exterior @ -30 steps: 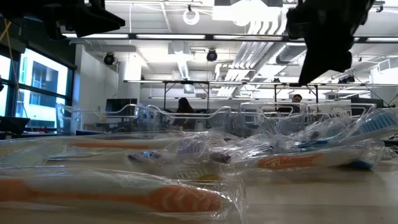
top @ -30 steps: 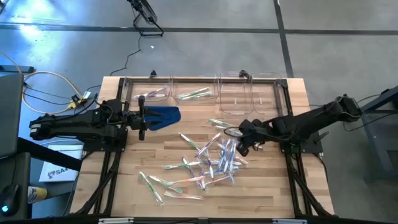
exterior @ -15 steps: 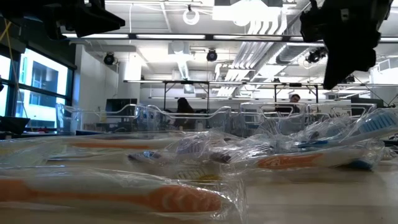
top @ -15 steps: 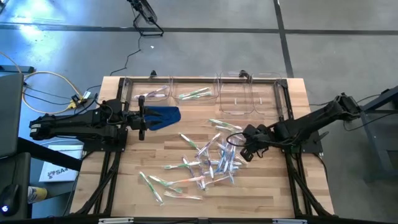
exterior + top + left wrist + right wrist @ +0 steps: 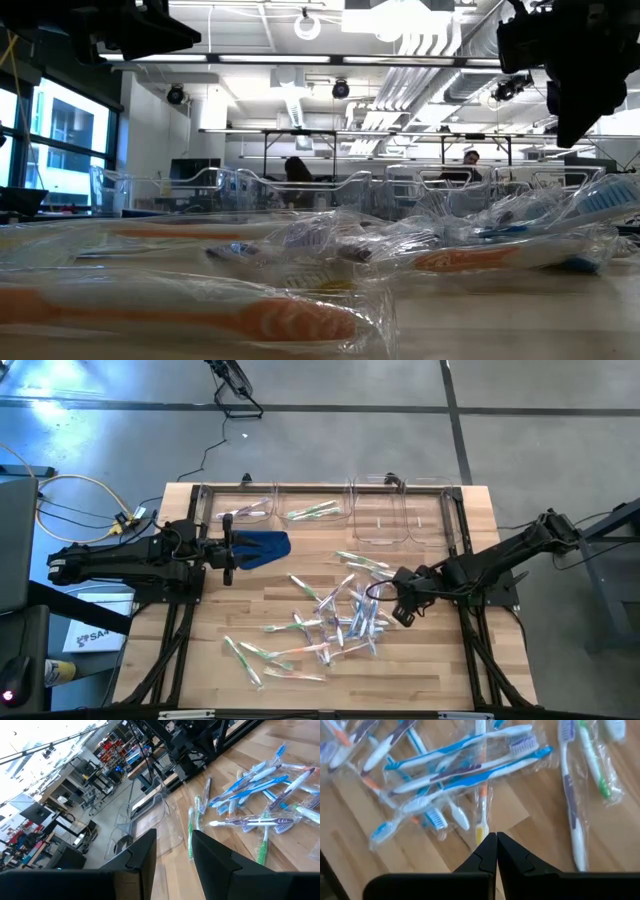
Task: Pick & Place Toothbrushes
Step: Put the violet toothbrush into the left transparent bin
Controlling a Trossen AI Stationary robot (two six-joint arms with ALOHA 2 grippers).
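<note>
Nearest you, at the table's 6 o'clock edge, a few wrapped toothbrushes [image 5: 262, 658] lie apart from the rest. Just beyond them, around the table's centre, the main pile [image 5: 345, 615] sits tangled, blue, pink, green and clear handles crossing one another inside crinkled wrappers.

Your right gripper [image 5: 402, 607] hangs at the pile's 3 o'clock edge with its fingers [image 5: 492, 855] clenched tip to tip and nothing between them. Through its wrist camera you look down on a blue-handled brush lying across two others, with an orange-tipped one [image 5: 481, 827] pointing at the fingertips. To do this pick well, part the fingers before you descend, and choose a brush whose handle lies free on the wood rather than one pinned under neighbours. The green one [image 5: 592, 762] at the pile's fringe looks like the easiest. Line the jaws across the handle, not along it, and expect the wrapper to slip, so pinch at the handle's middle.

Farther back, at 9 o'clock, your left gripper [image 5: 228, 550] waits beside the blue cloth [image 5: 262, 546], fingers parted and holding nothing.

Farthest, along the 12 o'clock edge, the clear bins [image 5: 380, 518] stand in a row. The two at the 11 o'clock end already hold a few brushes [image 5: 312, 512], so most of the job appears to remain.
</note>
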